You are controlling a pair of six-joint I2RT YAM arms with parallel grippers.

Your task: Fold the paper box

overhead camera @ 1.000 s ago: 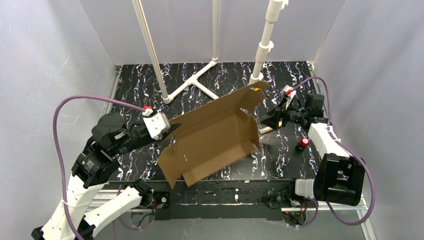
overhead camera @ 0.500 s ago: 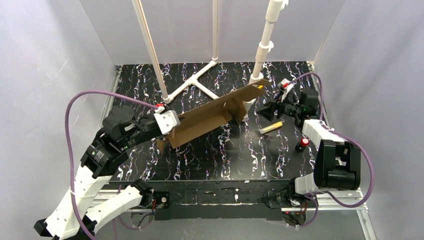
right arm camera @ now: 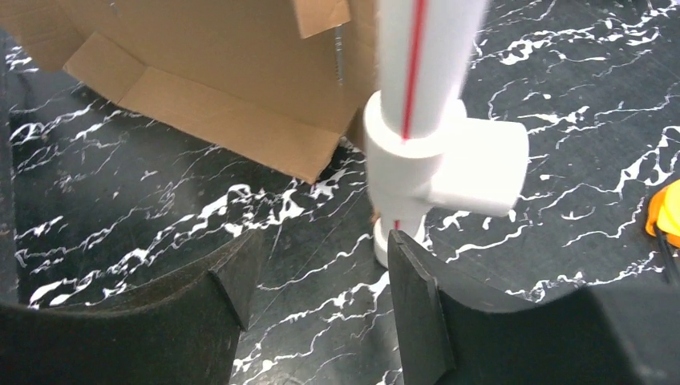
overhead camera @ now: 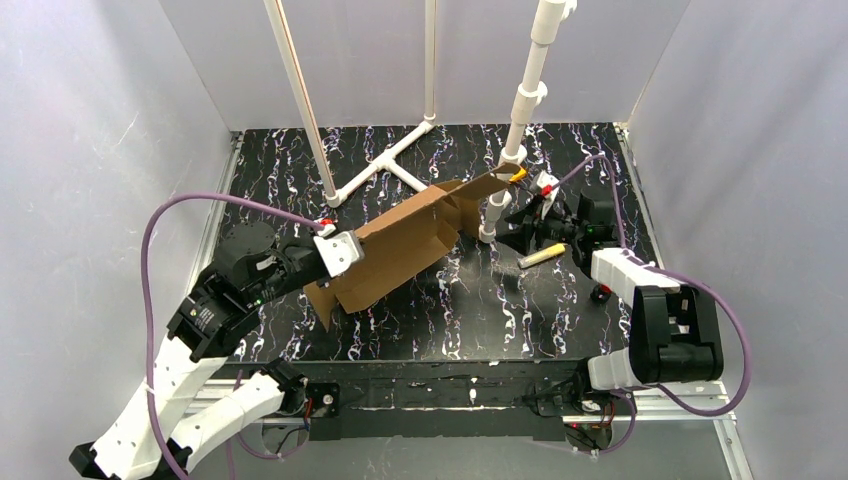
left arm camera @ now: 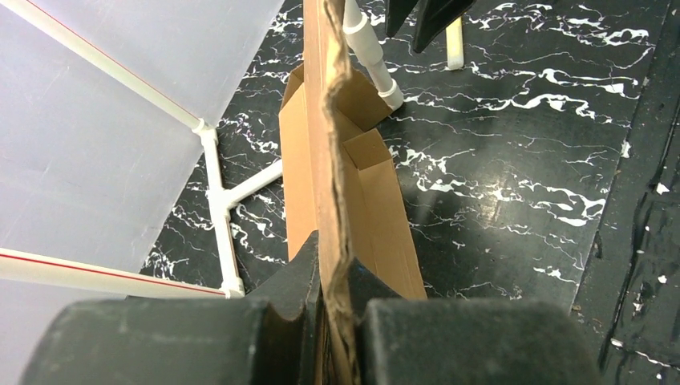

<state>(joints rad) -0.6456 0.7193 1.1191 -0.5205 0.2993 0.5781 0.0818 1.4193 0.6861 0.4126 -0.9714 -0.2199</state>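
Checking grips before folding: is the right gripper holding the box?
No, the right gripper is open and empty; only the left gripper clamps the paper box.

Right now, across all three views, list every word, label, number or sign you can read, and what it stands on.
No text can be read in any view.
The paper box: plain brown, no print on the faces shown.
The white pipe: a thin red stripe, no letters.
The yellow item: too small to tell.

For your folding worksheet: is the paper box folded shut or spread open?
Open: the paper box is a sheet with loose flaps, pinched by the left gripper.
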